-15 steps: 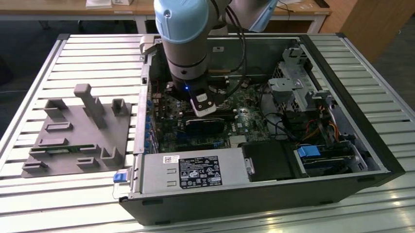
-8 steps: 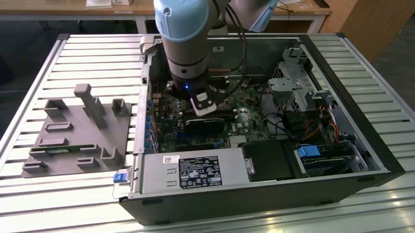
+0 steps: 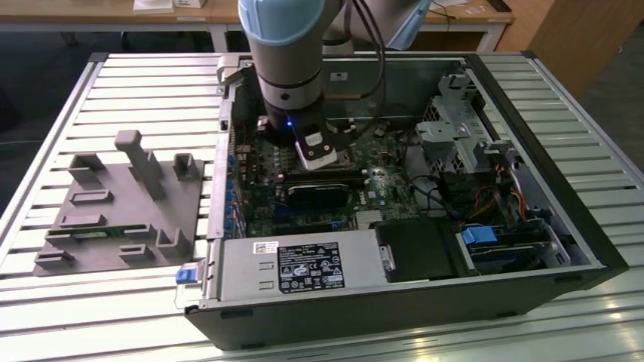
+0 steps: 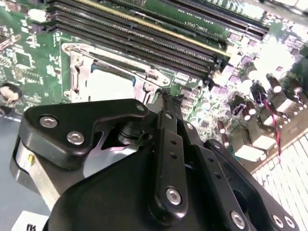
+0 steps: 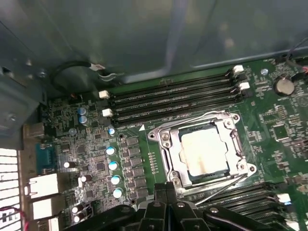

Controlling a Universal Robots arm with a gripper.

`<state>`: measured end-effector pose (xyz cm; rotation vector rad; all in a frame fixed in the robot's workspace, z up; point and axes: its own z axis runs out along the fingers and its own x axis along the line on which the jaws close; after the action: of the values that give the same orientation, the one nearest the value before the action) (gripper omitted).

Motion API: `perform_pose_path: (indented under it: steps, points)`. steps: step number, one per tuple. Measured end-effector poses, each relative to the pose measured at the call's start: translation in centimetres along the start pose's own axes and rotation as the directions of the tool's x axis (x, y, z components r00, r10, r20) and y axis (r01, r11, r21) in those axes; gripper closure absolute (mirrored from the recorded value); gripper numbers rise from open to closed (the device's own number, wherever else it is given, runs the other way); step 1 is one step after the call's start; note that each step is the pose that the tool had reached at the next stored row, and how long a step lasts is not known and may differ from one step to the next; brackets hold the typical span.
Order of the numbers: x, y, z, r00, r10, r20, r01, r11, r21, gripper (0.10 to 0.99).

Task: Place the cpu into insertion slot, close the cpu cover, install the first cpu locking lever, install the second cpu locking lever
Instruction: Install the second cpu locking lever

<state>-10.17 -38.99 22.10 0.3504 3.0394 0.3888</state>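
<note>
Grey fixture block (image 3: 121,207) — perhaps plastic

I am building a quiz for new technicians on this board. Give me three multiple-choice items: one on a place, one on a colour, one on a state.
1. Where is the cpu?
A. On the grey fixture outside the case
B. Seated in the insertion slot
C. On the power supply

2. What colour is the circuit board around the socket?
A. Green
B. Red
C. Blue

3. How does the cpu cover stand?
A. Raised upright
B. Removed and lying on the table
C. Lying flat around the chip

Answers:
1. B: in the first wrist view the cpu sits inside the insertion slot.
2. A: the circuit board is green.
3. C: the cpu cover lies down as a frame, with the chip's pale top showing through its window.
</note>
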Motion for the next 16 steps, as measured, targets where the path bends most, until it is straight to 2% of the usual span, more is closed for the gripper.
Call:
perform_pose_path:
  steps: [10, 16]
  points:
    - [-0.13, 0.56, -2.06, 1.0, 0.0, 0.0, 0.0, 1.0, 0.0, 0.984]
    - [-0.68, 0.86, -2.7, 1.0, 0.0, 0.0024, 0.0, 1.0, 0.009, 0.984]
